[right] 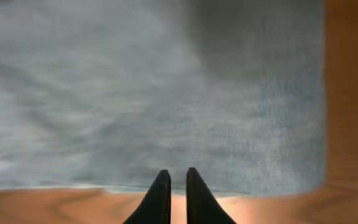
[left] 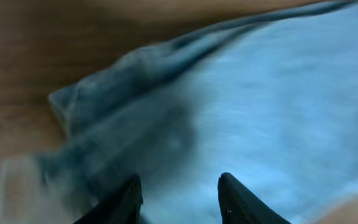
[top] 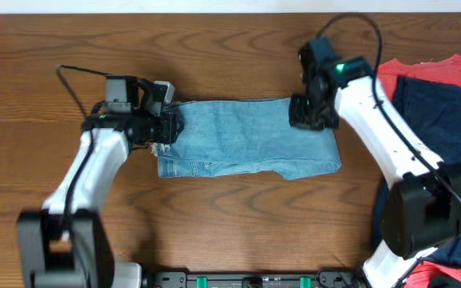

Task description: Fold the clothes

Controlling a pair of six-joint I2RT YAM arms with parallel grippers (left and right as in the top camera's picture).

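The light-blue jeans (top: pixel 246 138) lie folded into a flat rectangle in the middle of the wooden table, with the frayed whitish hems at the left end. My left gripper (top: pixel 170 128) is at that left end; in the left wrist view its jaws (left: pixel 179 182) are open just over the denim (left: pixel 260 93), with nothing between them. My right gripper (top: pixel 306 112) is at the jeans' far right corner. In the right wrist view its fingers (right: pixel 178 173) are closed nearly together, tips at the edge of the denim (right: pixel 166 93), and no cloth shows between them.
A dark navy garment (top: pixel 442 120) lies on a red-orange garment (top: pixel 454 68) at the right edge of the table, close behind my right arm. Bare wood (top: pixel 214 48) surrounds the jeans. Cables hang from both arms.
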